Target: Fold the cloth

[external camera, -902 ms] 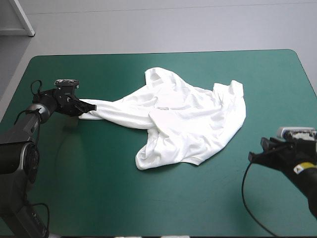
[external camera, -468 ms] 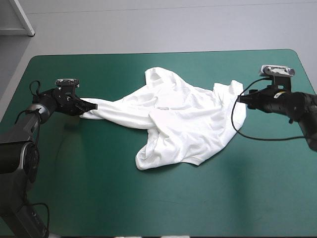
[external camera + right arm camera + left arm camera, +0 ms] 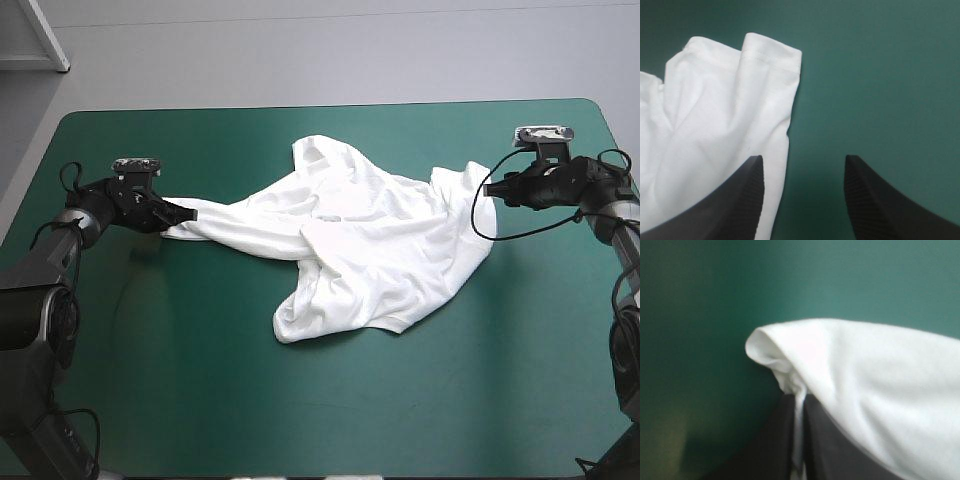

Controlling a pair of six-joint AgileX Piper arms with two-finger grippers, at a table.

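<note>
The white T-shirt (image 3: 370,240) lies crumpled in the middle of the teal-green table, with one part drawn out into a long tail toward the left. My left gripper (image 3: 181,213) is shut on the tip of that tail; in the left wrist view a white fold (image 3: 865,380) bulges over the gripper (image 3: 799,399), the sheet pinched between the black fingers. My right gripper (image 3: 497,190) is open at the shirt's right edge. The right wrist view shows a hemmed sleeve (image 3: 730,100) ahead of one finger (image 3: 751,185), and the shirt's edge and cover between the gripper's (image 3: 804,162) fingers.
The teal-green cover (image 3: 300,400) stretches wide between the shirt and the table's front edge. The table's right edge (image 3: 625,170) is close behind my right arm, and the left edge lies close behind my left arm.
My right arm has swung from the front right of the table up to the shirt's right edge, and is still moving there. The left gripper and the shirt have not moved.
</note>
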